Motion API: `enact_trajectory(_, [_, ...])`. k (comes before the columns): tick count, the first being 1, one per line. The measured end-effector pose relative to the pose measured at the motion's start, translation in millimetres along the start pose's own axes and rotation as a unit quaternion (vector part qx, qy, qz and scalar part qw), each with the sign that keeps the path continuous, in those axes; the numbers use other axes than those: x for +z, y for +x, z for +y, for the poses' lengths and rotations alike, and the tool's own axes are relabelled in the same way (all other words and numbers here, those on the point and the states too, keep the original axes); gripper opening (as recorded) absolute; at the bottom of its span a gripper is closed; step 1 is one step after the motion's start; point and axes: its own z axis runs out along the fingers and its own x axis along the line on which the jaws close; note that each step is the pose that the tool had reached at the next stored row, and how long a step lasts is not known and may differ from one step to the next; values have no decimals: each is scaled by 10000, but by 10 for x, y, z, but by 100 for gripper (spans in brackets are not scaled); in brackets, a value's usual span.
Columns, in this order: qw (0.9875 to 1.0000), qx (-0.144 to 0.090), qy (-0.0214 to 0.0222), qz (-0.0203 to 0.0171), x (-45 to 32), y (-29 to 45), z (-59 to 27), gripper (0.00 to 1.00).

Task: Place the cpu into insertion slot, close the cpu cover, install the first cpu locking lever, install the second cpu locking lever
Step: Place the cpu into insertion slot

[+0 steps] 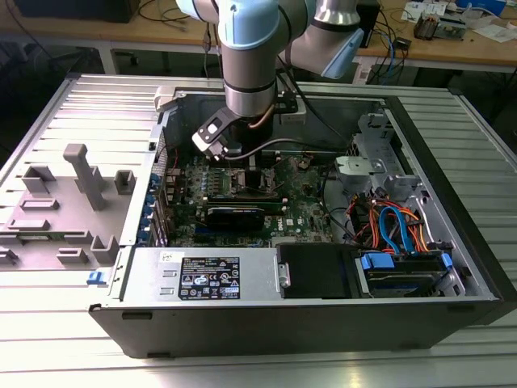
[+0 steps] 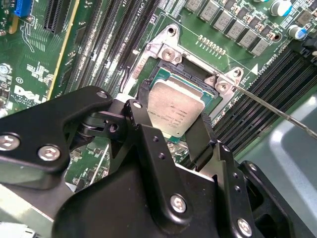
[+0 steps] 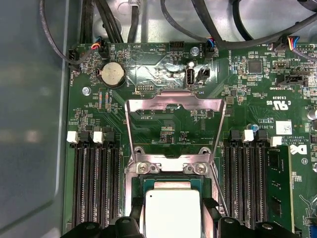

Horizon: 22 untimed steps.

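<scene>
My gripper (image 2: 171, 115) pinched the cpu (image 3: 172, 210) at the insertion slot (image 2: 190, 75) | cpu cover (image 3: 173, 104) stood open beyond my gripper | best kept level, lowered without force

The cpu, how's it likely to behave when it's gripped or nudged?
The cpu looks like a flat rigid slab, so probably stiff, not floppy. Its thin edges, clamped by the gripper, give little hold, so it might slip. Small and thin, it is likely light.
</scene>
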Motion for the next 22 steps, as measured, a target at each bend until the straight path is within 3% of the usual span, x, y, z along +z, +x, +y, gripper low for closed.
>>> enact_trajectory(22, [10000, 18, 1, -1, 29, 0, -2, 54])
